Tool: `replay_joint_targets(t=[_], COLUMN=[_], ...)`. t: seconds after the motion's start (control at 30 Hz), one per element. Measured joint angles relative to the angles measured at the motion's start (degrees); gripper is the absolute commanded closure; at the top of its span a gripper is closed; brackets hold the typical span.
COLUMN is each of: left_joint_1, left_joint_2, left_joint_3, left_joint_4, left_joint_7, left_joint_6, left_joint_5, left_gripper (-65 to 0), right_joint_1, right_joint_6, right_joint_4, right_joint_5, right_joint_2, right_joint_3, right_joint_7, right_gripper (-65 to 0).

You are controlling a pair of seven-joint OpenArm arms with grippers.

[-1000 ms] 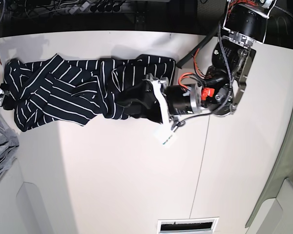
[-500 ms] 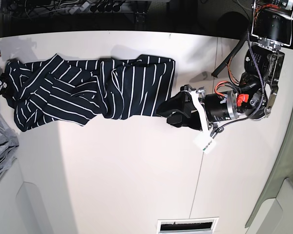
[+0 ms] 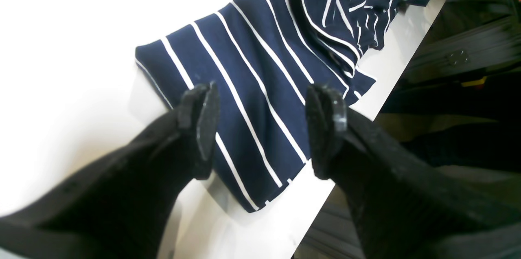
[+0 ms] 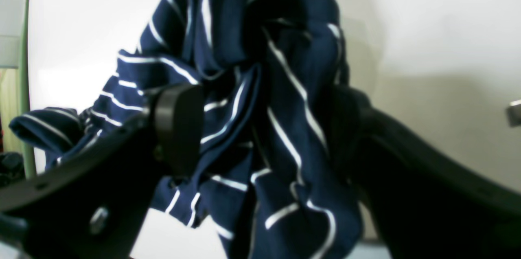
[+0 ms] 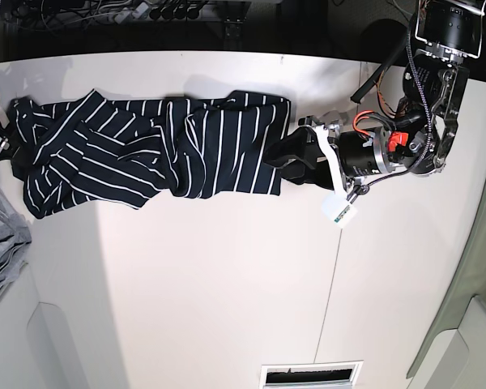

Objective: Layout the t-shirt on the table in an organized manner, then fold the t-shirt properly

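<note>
R gripper (image 4: 260, 128): blurred close-up | t-shirt (image 4: 260, 100) hem cut off at frame btm

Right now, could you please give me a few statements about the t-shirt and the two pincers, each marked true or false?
1. The t-shirt lies bunched and wrinkled on the table. True.
2. The left pincer is clamped shut on the shirt's hem. False: its jaws stand apart, with nothing gripped.
3. The shirt is plain red. False: it is dark navy with thin white stripes.
4. Crumpled shirt fabric sits between the right pincer's open jaws. True.
5. A grey cloth lies at the table's edge. True.
</note>
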Motion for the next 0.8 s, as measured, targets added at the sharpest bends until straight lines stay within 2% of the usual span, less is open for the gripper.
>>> replay_joint_targets(t=[0.2,0.47,0.67,0.7,0.73,0.8], left_joint_1=[-0.02,-0.02,-0.02,0.00,-0.02,0.00], left_joint_2=[0.00,-0.33,-0.48,-0.46,-0.46,-0.48], left_joint_3=[0.00,0.00,0.00,0.00,0.00,0.00], left_joint_4=[0.00,0.00,0.00,0.00,0.00,0.00], left_joint_7=[-0.24,-0.20,-2.45,-3.30,-3.91,-4.31], left_joint_6=[0.00,0.00,0.00,0.00,0.00,0.00], left_joint_5=[0.00,0.09,4.07,4.81,5.68,7.28], left_gripper=[-35.9,-35.9,-35.9,-35.9,-35.9,-35.9], right_joint_1=[0.00,0.17,0.33,0.33,0.35,0.33], right_joint_6=[0.42,0.61,0.85,0.98,1.07,0.92], right_joint_4=[0.00,0.07,0.13,0.17,0.20,0.24], right_joint_5=[0.13,-0.31,-0.50,-1.18,-2.27,-4.35], right_joint_2=[-4.46,-6.97,-9.33,-9.60,-9.81,-10.14], right_joint_3=[0.00,0.15,0.22,0.22,0.22,0.20], right_joint_7=[-0.20,0.76,1.81,2.29,3.21,4.35], right_gripper=[-44.7,-44.7,-44.3,-41.9,-36.2,-20.6])
